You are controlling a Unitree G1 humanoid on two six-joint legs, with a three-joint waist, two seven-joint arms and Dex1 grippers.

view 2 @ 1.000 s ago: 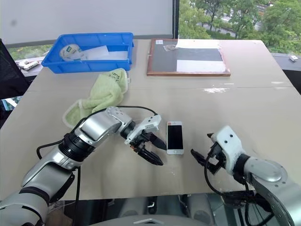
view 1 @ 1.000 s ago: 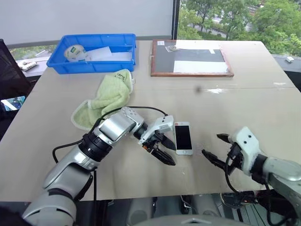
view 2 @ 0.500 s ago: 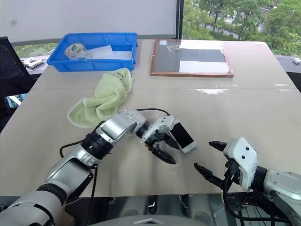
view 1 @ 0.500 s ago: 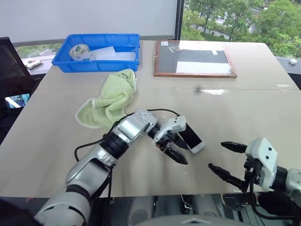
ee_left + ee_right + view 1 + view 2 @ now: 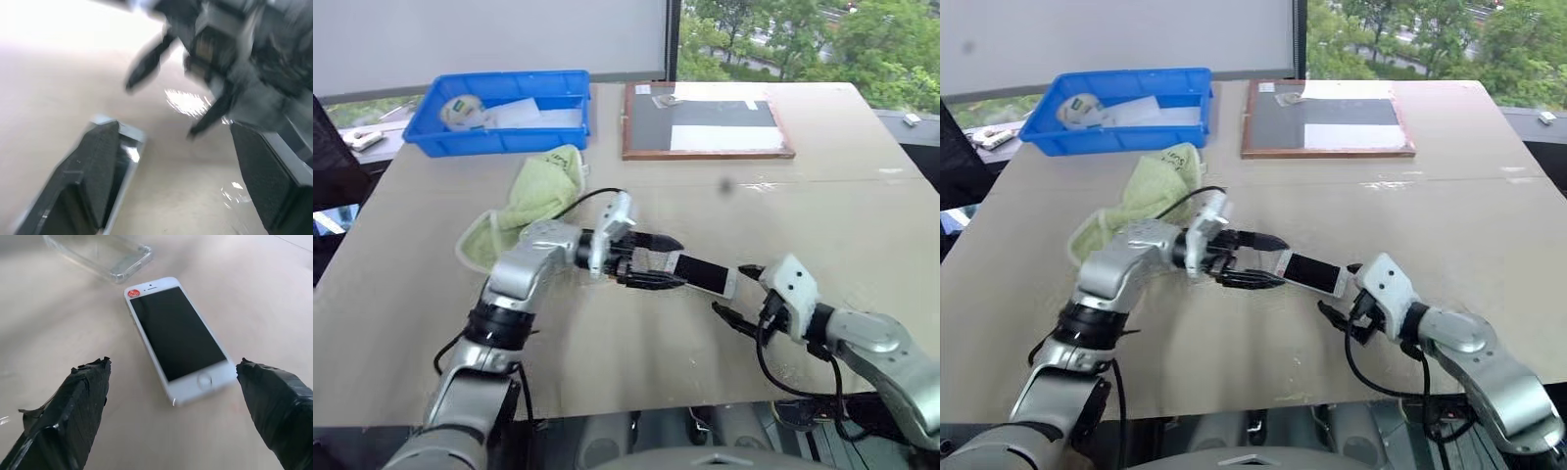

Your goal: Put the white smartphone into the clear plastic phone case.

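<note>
White smartphone [image 5: 182,340] (black screen, red dot) flat between right claw's [image 5: 178,421] spread fingers.

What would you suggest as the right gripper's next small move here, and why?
Probably ease the right gripper forward and close it across the home-button end of the white smartphone. Its fingers stand open on either side of that end without touching it. The phone lies screen up on the table, and the clear plastic phone case sits empty just beyond the phone's far end.
</note>
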